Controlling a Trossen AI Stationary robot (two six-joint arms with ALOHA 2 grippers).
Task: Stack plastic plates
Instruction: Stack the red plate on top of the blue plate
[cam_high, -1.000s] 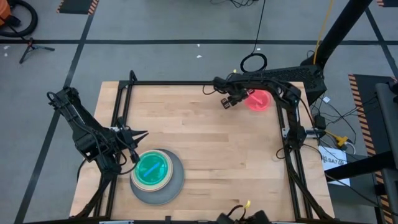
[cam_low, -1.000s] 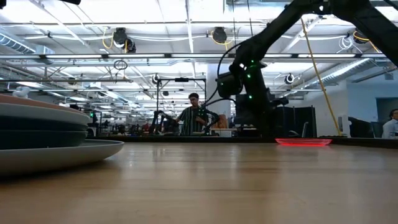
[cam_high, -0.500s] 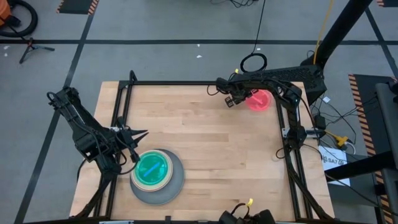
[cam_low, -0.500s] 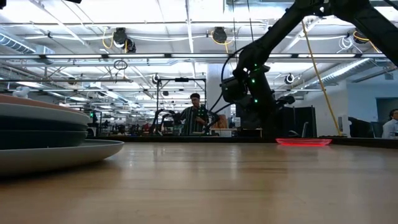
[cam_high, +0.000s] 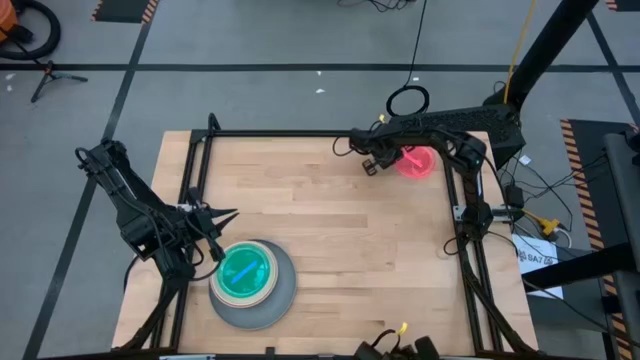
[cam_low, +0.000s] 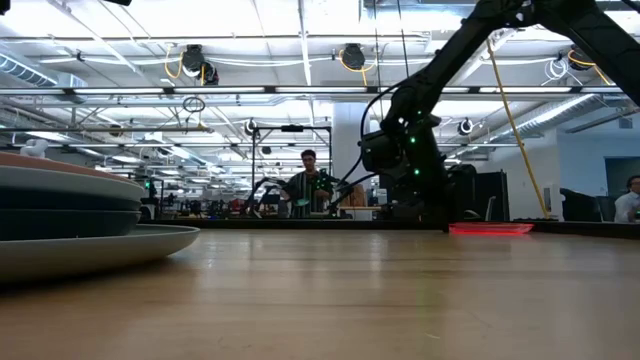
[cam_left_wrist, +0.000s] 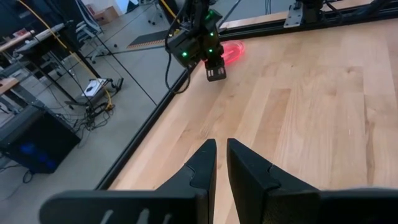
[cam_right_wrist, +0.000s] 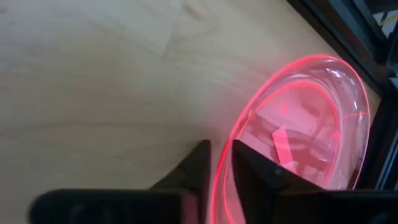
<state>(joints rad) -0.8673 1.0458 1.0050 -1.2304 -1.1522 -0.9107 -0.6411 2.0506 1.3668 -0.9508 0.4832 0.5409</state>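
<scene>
**Operator:** Report any legible markings, then arm pose.

**Inspector:** No readable brand or label on the plates or arms. A white tag lies on the floor right of the table (cam_high: 340, 240), its print too small to read. The right arm reaches across the table's far edge, its forearm nearly level, with the right gripper (cam_high: 371, 164) low at the far right corner. The left arm is folded at the near left side, the left gripper (cam_high: 226, 215) hovering just beyond the plate stack (cam_high: 252, 283).

**Operator:** Finger state?

**Inspector:** Right gripper — fingers (cam_right_wrist: 193, 171) nearly together, straddling the near rim of the small translucent red plate (cam_high: 416, 161); whether they pinch the rim or merely touch it cannot be told. Left gripper — fingers (cam_left_wrist: 204, 168) drawn close, a thin gap between them, holding nothing.

**Operator:** Plate locations?

**Inspector:** The red plate lies flat on the wood at the far right corner. The stack sits at the near left — large grey plate at the bottom, a green plate (cam_high: 240, 270) on top.
</scene>
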